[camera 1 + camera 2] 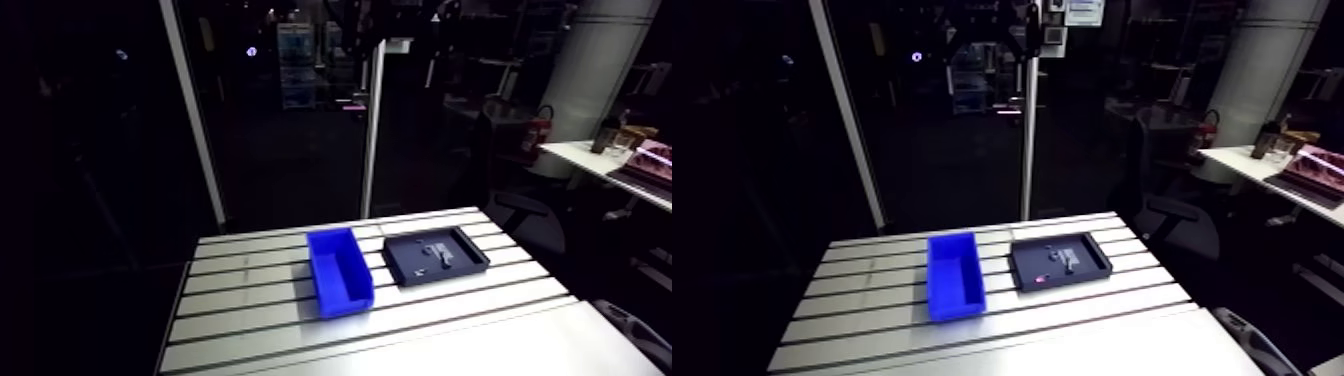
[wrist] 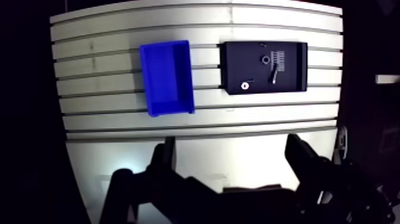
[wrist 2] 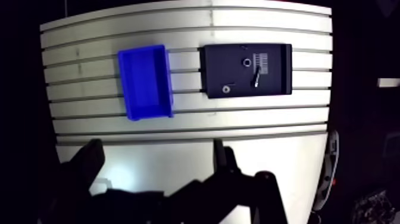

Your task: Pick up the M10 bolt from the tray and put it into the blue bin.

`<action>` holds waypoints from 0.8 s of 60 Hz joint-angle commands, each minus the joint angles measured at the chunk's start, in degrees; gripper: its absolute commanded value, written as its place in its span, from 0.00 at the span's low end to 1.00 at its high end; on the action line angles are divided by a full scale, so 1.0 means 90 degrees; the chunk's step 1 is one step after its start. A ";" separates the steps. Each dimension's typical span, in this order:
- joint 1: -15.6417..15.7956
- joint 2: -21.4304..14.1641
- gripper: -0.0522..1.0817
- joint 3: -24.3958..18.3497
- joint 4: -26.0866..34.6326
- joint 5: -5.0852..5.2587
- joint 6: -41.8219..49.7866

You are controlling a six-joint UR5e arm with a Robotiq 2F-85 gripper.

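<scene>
the gripper (image 2: 231,143) is spread wide and empty, well back from the black tray (image 2: 237,56). the m10 bolt (image 2: 274,75) lies in that tray, the blue bin (image 2: 166,77) just beside it.

The slotted aluminium table (image 1: 250,300) is the brightest surface; the room behind it is dark. A white upright post (image 1: 372,130) stands behind the table's far edge. To the right stand a round white column (image 1: 600,70), a white desk (image 1: 590,160) and a dark office chair (image 1: 1172,220).
</scene>
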 commanded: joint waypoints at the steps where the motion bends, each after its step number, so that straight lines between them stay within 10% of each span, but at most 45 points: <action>1: -0.0019 0.0097 0.05 -0.0010 -0.0029 0.0060 0.0234; 48: -0.0029 0.0098 0.05 -0.0002 -0.0029 0.0041 0.0176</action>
